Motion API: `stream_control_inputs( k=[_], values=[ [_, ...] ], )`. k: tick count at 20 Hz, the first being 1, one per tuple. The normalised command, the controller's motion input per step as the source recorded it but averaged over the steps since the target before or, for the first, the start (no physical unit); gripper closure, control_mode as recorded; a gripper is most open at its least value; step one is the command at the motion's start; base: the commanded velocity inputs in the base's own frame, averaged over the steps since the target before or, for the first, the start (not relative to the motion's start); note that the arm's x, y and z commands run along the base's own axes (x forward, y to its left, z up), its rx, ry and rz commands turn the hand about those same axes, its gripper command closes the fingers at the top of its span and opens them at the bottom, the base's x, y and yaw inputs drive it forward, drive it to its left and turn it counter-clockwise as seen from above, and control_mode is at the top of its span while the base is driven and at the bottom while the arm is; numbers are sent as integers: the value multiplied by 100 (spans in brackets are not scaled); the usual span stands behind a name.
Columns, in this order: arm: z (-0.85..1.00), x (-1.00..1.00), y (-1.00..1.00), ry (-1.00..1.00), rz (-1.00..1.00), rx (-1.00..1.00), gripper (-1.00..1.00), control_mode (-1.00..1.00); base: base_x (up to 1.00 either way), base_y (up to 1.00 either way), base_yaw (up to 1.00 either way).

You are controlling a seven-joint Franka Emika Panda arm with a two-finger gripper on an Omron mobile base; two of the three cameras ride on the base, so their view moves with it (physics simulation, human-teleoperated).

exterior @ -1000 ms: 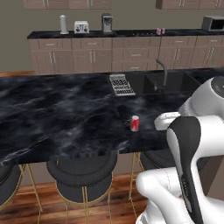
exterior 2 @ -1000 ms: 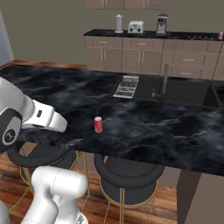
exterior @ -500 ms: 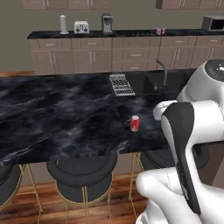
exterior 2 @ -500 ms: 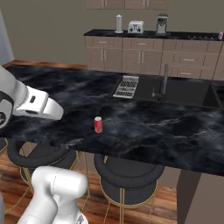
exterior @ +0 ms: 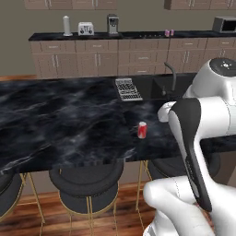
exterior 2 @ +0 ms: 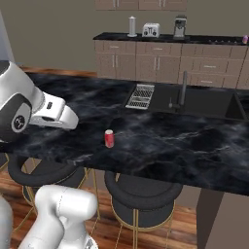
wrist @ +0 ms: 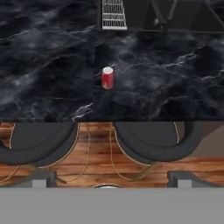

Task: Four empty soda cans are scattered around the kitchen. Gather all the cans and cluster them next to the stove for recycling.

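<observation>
A red soda can (exterior: pixel 142 130) (exterior 2: pixel 109 138) (wrist: pixel 107 78) stands upright on the black marble island (exterior: pixel 69 120), near its front edge. My gripper (wrist: pixel 111 181) hangs in front of the island, over the stools, short of the can. Its two dark fingertips (wrist: pixel 43 179) stand wide apart and open, with nothing between them. Two purple cans (exterior: pixel 169 32) stand on the far back counter, and one of them (exterior 2: pixel 244 39) is at the far right of the right base view. The flat dark stove (exterior: pixel 147 34) lies in that counter just left of them.
A sink with a faucet (exterior: pixel 173 76) (exterior 2: pixel 184 90) and a metal grille (exterior: pixel 128 89) (exterior 2: pixel 141 96) lie behind the red can. Black bar stools (exterior: pixel 85 182) (exterior 2: pixel 141 194) stand under the island's front edge. A white canister (exterior: pixel 67 25), a toaster (exterior: pixel 85 28), a coffee machine (exterior: pixel 113 24) and a microwave (exterior: pixel 224 24) are at the back.
The arm has swung: its forearm has lifted and shifted toward the island in both base views. The red can has not moved and the gripper has stayed open.
</observation>
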Motion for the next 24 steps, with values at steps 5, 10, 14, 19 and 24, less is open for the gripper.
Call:
stream_control_inputs(
  k=[5,10,14,19,24],
  values=[
    [-12,32,0,19,0,3,-100,-100,0,0,0],
    [-14,47,0,22,-4,1,-100,-100,0,0,0],
    [-29,46,0,9,-8,0,-100,-100,0,0,0],
    [-37,34,-10,7,-6,0,-100,-100,0,0,0],
    [-51,30,-15,0,-2,0,-100,-100,0,0,0]
  ],
)
